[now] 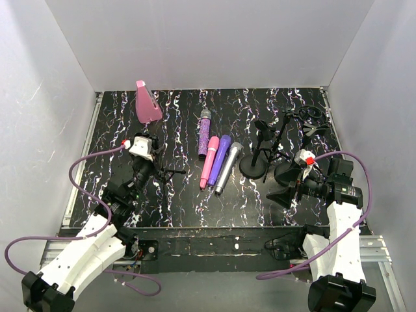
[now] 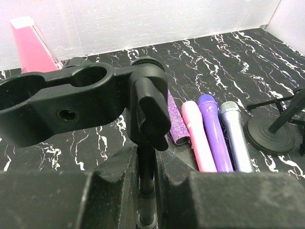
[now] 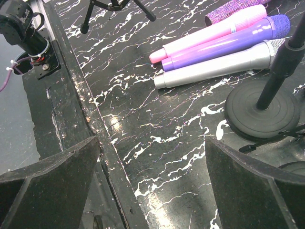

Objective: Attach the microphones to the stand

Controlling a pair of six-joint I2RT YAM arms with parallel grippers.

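Four microphones lie side by side mid-table: glittery purple, pink, plain purple and silver-grey. My left gripper is shut on the thin pole of a small black tripod stand, just left of the microphones. The stand's clip holder fills the left wrist view and is empty. My right gripper is open and empty, well above the table's front edge, right of the microphones. The pink, purple and silver ones show there.
A round-base stand stands right of the silver microphone, also in the right wrist view. More black stands cluster at the back right. A pink wedge block stands at the back left. White walls enclose the table.
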